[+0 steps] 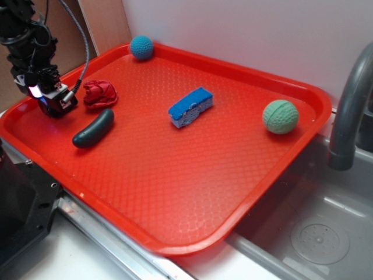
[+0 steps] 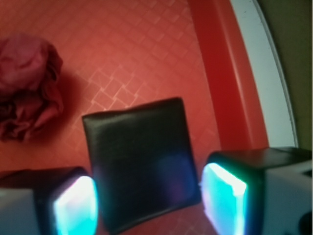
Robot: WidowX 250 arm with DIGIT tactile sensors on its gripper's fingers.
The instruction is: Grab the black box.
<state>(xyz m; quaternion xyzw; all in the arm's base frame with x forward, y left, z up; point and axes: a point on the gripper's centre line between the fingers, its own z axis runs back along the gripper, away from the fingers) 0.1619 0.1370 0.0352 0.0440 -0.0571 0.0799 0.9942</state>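
Tool (image 2: 149, 200): my two lit pads sit at the bottom of the wrist view, one at lower left, one at lower right, parted wide enough to take the box between them. In the exterior view my tool (image 1: 56, 103) is low over the tray at the far left of the frame.
Grip: nothing held yet; I see slim gaps between each pad and the box's sides, though the blur keeps me from ruling out a light touch on the left.
Black box (image 2: 142, 169): it lies flat on the tray directly between my pads, lower centre of the wrist view, slightly rotated, its long axis running up the frame and away from me. In the exterior view my tool hides it.
Relation that matters: the box is already straddled, so I judge the next move is simply to close across its short width.
Risk: its tilt may make it twist as the pads meet.
Red cloth lump (image 2: 27, 85): upper left of the wrist view, apart from the box.
Pickle toy (image 1: 93, 129): just right of my tool and lower in the exterior view.
Tray (image 1: 192, 192): red, textured; its rim runs up the right of the wrist view.
Farther off: blue sponge (image 1: 190, 107) mid-tray.
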